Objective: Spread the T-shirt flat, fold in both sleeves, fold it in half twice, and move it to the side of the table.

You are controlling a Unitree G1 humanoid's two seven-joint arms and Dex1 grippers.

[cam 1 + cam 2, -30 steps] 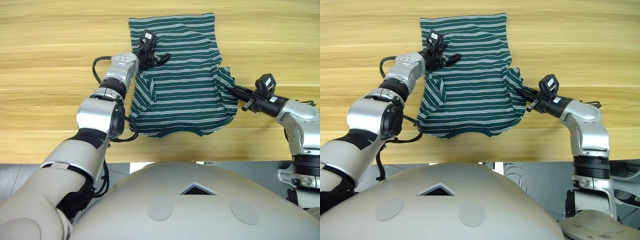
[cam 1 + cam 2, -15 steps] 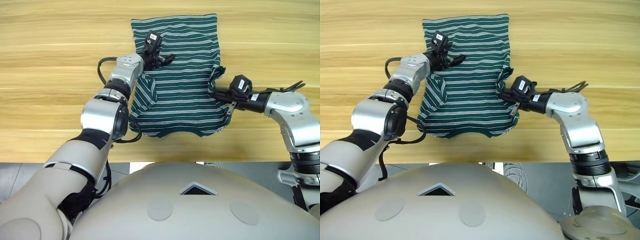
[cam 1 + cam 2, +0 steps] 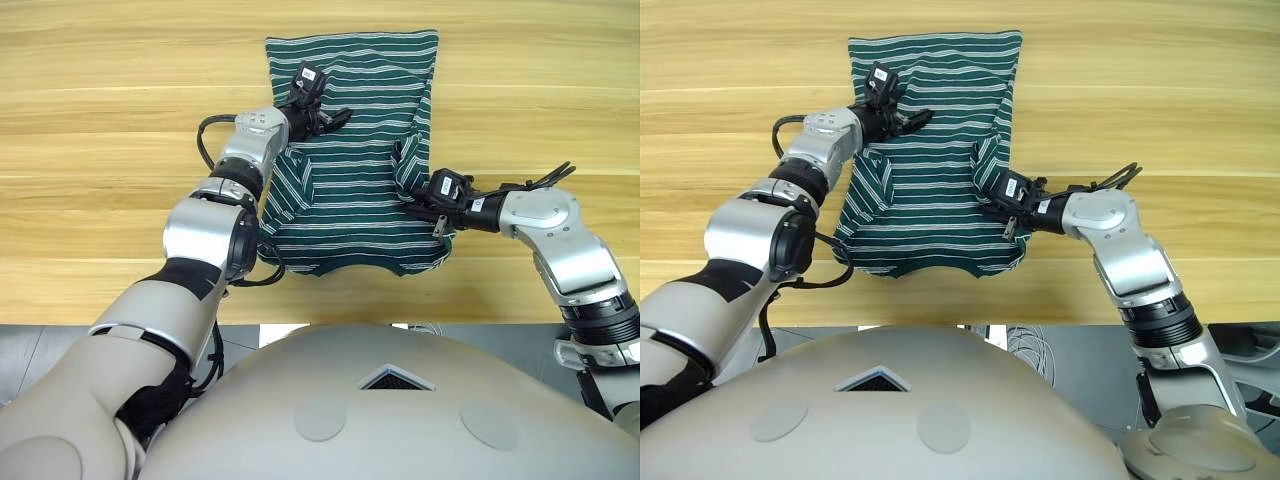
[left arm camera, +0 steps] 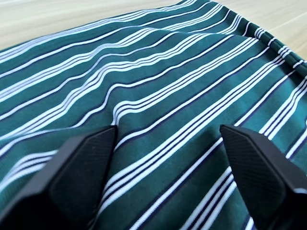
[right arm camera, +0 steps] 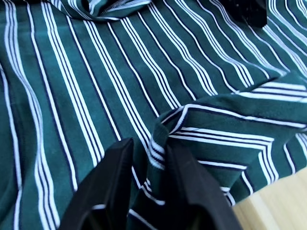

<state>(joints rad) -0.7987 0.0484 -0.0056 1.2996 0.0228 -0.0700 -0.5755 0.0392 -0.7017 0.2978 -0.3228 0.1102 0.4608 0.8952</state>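
Pale wooden boards of the desk (image 3: 100, 150) are showing on every side of the green striped T-shirt (image 3: 350, 215), which is lying on it with the neck opening at its near end and the hem at its far end. At the T-shirt's near right, the right gripper (image 3: 410, 194) is reaching in over the body panel; its fingers (image 5: 112, 184) are opening around a ridge of the right sleeve (image 3: 412, 160), which is standing up in a loose fold over the chest stripes. Across from it, the left sleeve (image 3: 290, 190) is lying turned in over the body. Farther up, on the T-shirt's left side towards the hem, the left gripper (image 3: 335, 118) is resting on the cloth with its fingers (image 4: 81, 163) spread apart, gripping nothing.

The pinch is loosening on a thin ridge, so the sleeve could slip out mid-fold. With only spread fingers bearing on the far side, a pull across could drag the whole body sideways and rumple it, or lay the sleeve down crooked.
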